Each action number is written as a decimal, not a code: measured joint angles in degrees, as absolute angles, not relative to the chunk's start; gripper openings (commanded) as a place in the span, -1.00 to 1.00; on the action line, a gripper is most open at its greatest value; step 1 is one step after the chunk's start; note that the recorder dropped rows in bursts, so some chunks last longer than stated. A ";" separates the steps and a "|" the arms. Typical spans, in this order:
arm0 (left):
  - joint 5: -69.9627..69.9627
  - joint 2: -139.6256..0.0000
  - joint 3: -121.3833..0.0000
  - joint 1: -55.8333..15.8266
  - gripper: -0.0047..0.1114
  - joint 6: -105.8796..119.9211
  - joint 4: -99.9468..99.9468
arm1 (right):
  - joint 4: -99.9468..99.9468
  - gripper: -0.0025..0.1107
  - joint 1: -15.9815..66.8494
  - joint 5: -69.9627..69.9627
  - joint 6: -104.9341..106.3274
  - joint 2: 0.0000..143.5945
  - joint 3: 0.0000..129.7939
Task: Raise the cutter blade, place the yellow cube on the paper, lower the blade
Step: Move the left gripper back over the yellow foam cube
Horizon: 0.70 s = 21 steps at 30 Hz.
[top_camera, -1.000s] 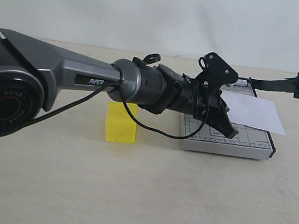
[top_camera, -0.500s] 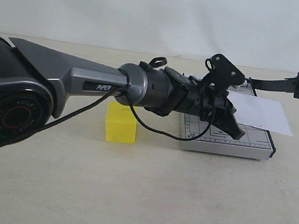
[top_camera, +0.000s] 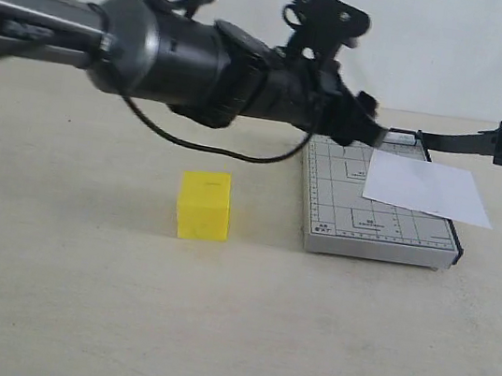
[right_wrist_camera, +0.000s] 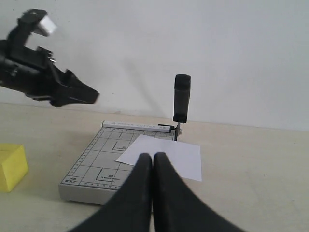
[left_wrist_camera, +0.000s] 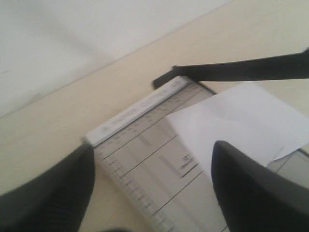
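Observation:
The yellow cube (top_camera: 204, 205) sits on the table left of the grey gridded base (top_camera: 331, 221); it also shows in the right wrist view as the yellow cube (right_wrist_camera: 10, 166). The white paper (top_camera: 426, 188) lies on the base and overhangs its right edge. The cutter blade (top_camera: 471, 139) stands raised from its hinge, handle end (right_wrist_camera: 182, 95) up. My left gripper (top_camera: 366, 128) hovers open above the base's far left part, holding nothing; its fingers (left_wrist_camera: 251, 188) frame the base (left_wrist_camera: 140, 145) and paper (left_wrist_camera: 241, 121). My right gripper (right_wrist_camera: 153, 162) is shut and empty, short of the paper (right_wrist_camera: 169, 154).
The left arm's thick grey forearm (top_camera: 158, 51) with a hanging black cable (top_camera: 219, 150) stretches across the scene above the cube. A pale wall stands behind the beige table (top_camera: 210, 333). The left gripper (right_wrist_camera: 72, 92) shows high over the base (right_wrist_camera: 91, 166) in the right wrist view.
The left arm has lifted from low over the base to well above it, uncovering the cube. The paper slid a little to the right early on. The blade stays raised.

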<state>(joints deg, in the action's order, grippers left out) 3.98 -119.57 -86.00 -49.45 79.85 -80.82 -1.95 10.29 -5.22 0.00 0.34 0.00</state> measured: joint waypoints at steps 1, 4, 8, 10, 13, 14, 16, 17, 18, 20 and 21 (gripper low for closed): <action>7.18 -115.24 -80.58 -48.60 0.21 79.72 -82.52 | -1.95 -0.96 10.29 -5.22 0.00 0.34 0.00; 13.15 -108.13 -71.85 -47.37 0.21 81.83 -91.16 | -1.95 -0.96 10.29 -5.22 0.00 0.34 0.00; 21.75 -100.75 -63.74 -47.10 0.22 85.73 -97.89 | -1.95 -0.96 10.29 -5.22 0.00 0.34 0.00; 23.24 -98.67 -62.15 -47.10 0.22 86.35 -99.02 | -1.95 -0.96 10.29 -5.22 0.00 0.34 0.00; 23.60 -96.80 -61.70 -47.10 0.22 86.61 -99.24 | -1.95 -0.96 10.29 -5.22 0.00 0.34 0.00; 23.71 -96.57 -61.70 -47.10 0.22 86.61 -99.33 | -1.95 -0.96 10.29 -5.22 0.00 0.34 0.00; 23.80 -96.57 -61.70 -47.10 0.22 86.61 -99.33 | -1.95 -0.96 10.29 -5.22 0.00 0.34 0.00; 23.80 -96.99 -61.70 -47.10 0.22 86.61 -99.33 | -1.95 -0.96 10.29 -5.22 0.00 0.34 0.00; 23.80 -97.49 -61.70 -47.10 0.22 86.41 -99.33 | -1.95 -0.96 10.29 -5.22 0.00 0.34 0.00; 23.80 -98.74 -61.60 -47.10 0.22 85.64 -99.33 | -1.95 -0.96 10.29 -5.22 0.00 0.34 0.00; 23.80 -99.56 -61.60 -47.10 0.22 85.49 -99.44 | -1.95 -0.96 10.29 -5.22 0.00 0.34 0.00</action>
